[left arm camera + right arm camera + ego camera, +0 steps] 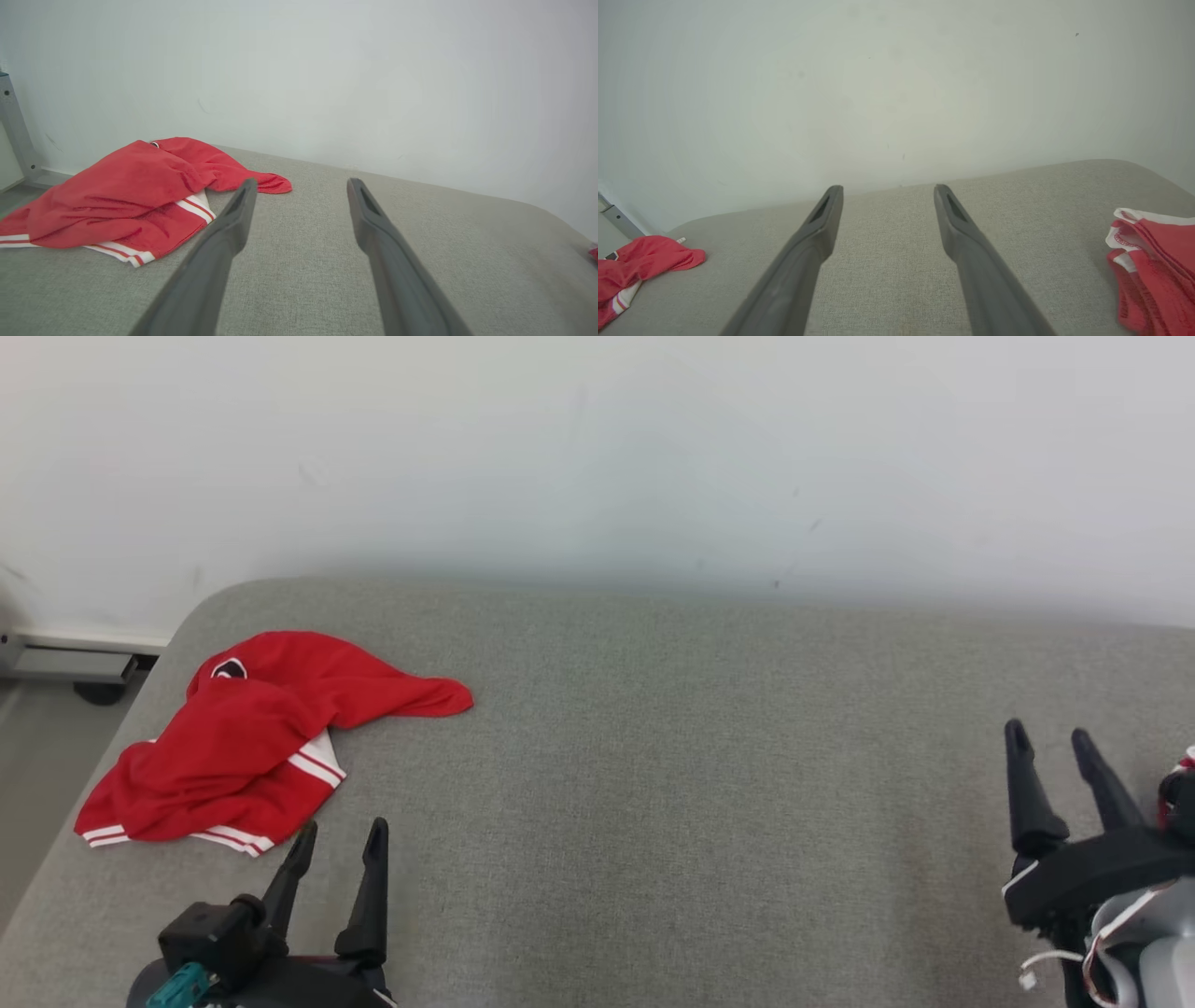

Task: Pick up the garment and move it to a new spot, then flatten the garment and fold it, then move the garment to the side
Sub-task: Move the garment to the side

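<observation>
A red garment point(252, 737) with white striped trim lies crumpled at the far left of the grey cushioned surface point(653, 756). It also shows in the left wrist view point(117, 196) and at the left edge of the right wrist view point(640, 263). My left gripper point(341, 835) stands open just in front of the garment's near hem, apart from it, with nothing between its fingers. My right gripper point(1050, 737) is open too, far to the right, holding nothing.
A second red and white piece of cloth point(1153, 266) lies at the right end of the surface. A white wall point(597, 457) rises right behind the surface. Beyond its left edge are the floor and a grey metal frame point(65, 663).
</observation>
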Controlling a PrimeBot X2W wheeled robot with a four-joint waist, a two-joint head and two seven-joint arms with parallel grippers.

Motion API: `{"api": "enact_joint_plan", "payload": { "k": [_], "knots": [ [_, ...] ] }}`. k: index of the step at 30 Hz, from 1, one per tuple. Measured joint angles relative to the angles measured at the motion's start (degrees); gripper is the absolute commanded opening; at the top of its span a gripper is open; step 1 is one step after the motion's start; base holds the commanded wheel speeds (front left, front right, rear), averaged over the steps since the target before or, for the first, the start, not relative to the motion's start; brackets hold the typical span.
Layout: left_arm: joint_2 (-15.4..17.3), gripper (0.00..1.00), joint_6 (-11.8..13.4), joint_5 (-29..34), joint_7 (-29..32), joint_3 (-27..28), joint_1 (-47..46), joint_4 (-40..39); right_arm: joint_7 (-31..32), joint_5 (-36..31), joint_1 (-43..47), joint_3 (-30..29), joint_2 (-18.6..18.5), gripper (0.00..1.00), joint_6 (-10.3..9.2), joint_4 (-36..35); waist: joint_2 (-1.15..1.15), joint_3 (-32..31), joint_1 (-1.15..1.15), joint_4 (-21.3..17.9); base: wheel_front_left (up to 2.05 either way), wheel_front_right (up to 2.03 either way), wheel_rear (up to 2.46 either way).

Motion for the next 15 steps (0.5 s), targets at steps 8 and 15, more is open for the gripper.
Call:
{"api": "enact_joint_plan", "payload": {
  "k": [8, 15],
  "knots": [
    [0.38, 1.00, 1.20, 0.24, -0.41, 1.45, 1.20, -0.05, -2.78, 0.36, 5.75, 1.85, 3.74, 1.00, 0.07, -3.33, 0.00, -1.97, 0.00, -1.85, 0.00, 0.00, 0.00],
    [0.24, 1.00, 1.82, -0.13, -0.10, 3.31, 2.56, 0.87, -3.89, 0.90, 9.27, 3.74, 4.04, 1.00, 0.30, -4.19, 0.00, -3.40, 0.00, -3.24, 0.00, 0.00, 0.00]
  ]
}}
